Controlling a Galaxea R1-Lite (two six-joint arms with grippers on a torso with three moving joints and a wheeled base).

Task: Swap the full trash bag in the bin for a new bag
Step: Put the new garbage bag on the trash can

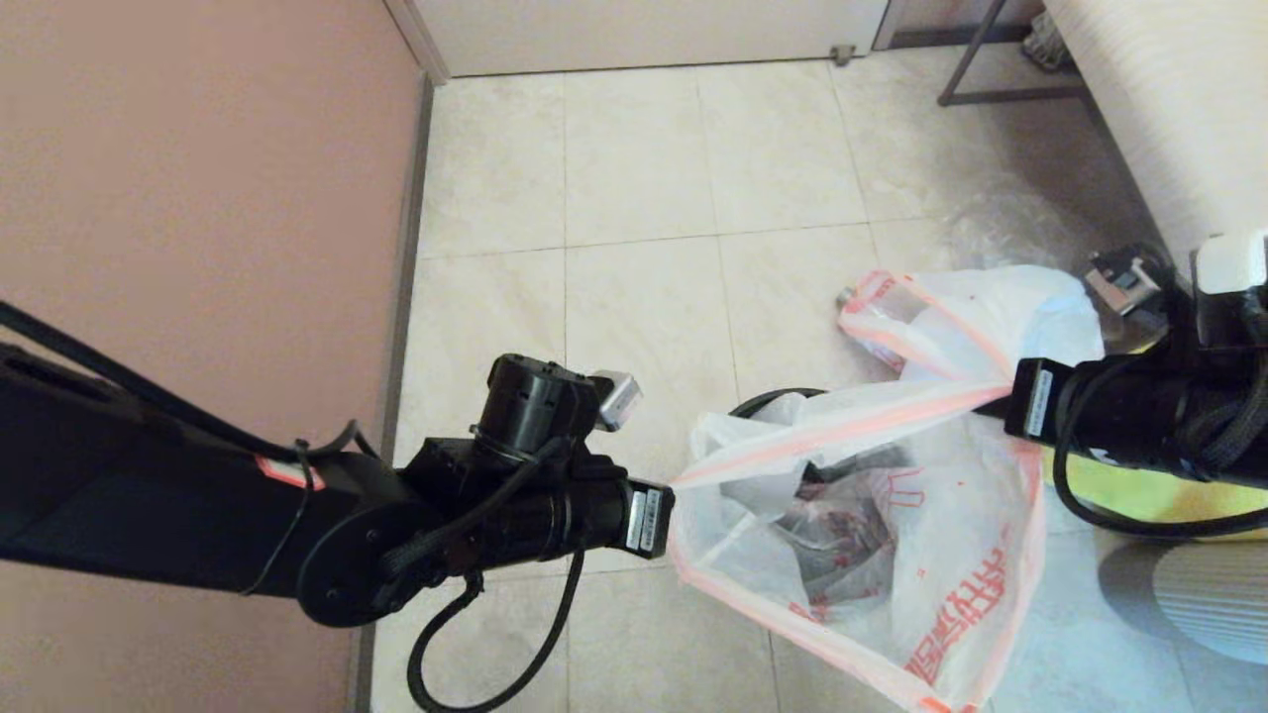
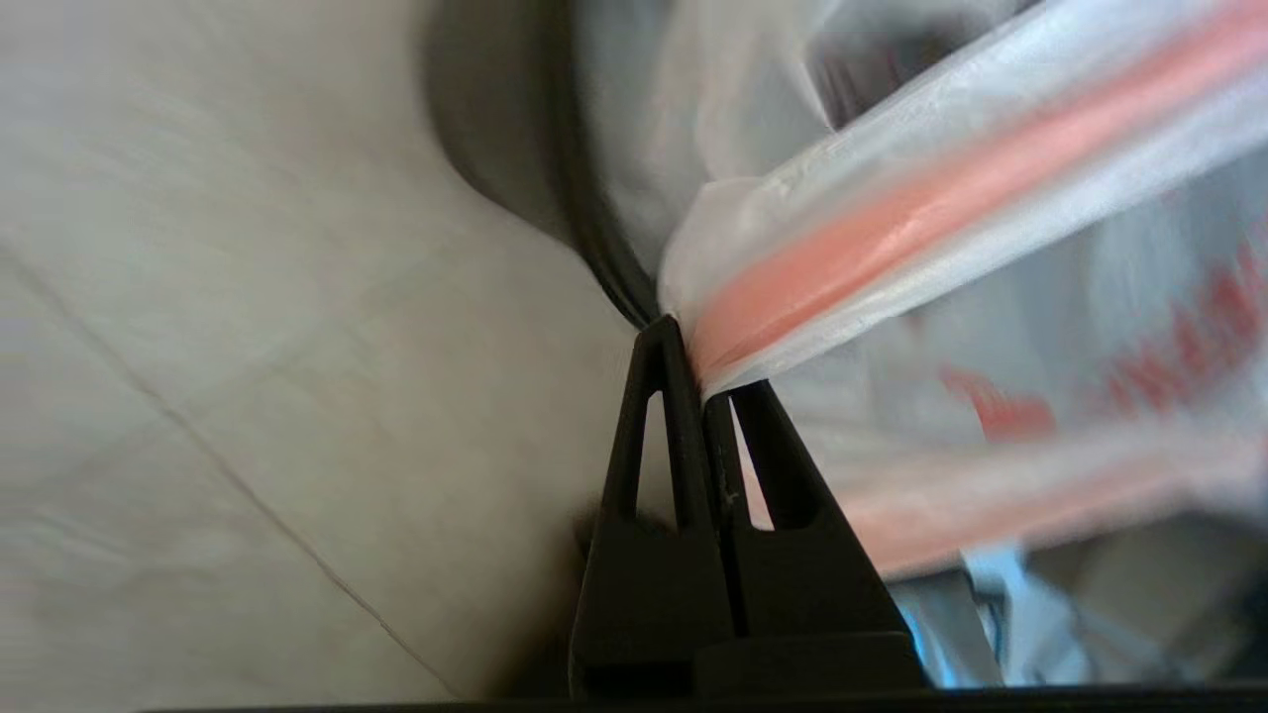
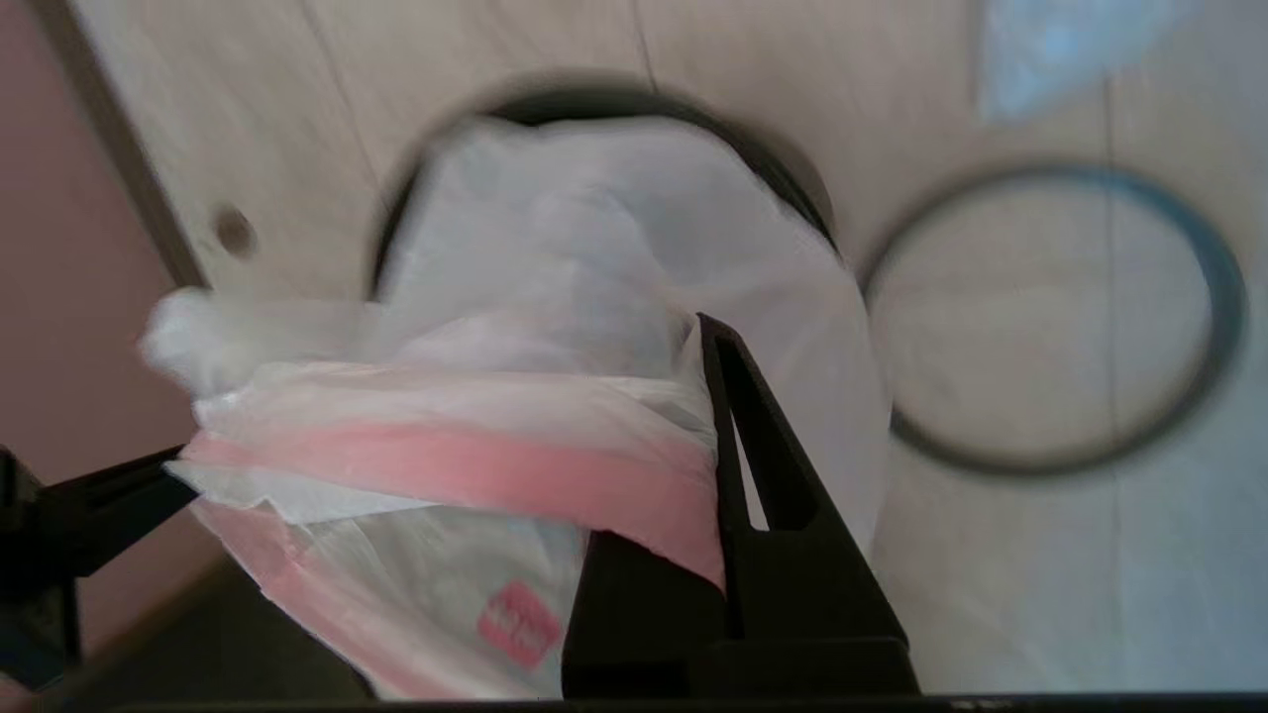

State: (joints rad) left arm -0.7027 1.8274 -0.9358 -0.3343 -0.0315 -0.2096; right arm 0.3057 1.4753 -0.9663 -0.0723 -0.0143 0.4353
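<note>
The new bag, thin white film with a pink-orange hem and red characters, hangs stretched open between both grippers. My left gripper is shut on one end of the hem. On the opposite end my right gripper is shut, one finger hidden under the film. The bag's mouth hangs over the black bin, whose rim shows past the film. The full trash bag lies on the floor behind, beside my right arm. The grey hoop lies flat on the tiles next to the bin.
A pink wall runs along the left, close to my left arm. A yellow bag sits under my right arm. White ribbed furniture and a metal frame stand at the back right. Open tiles lie beyond the bin.
</note>
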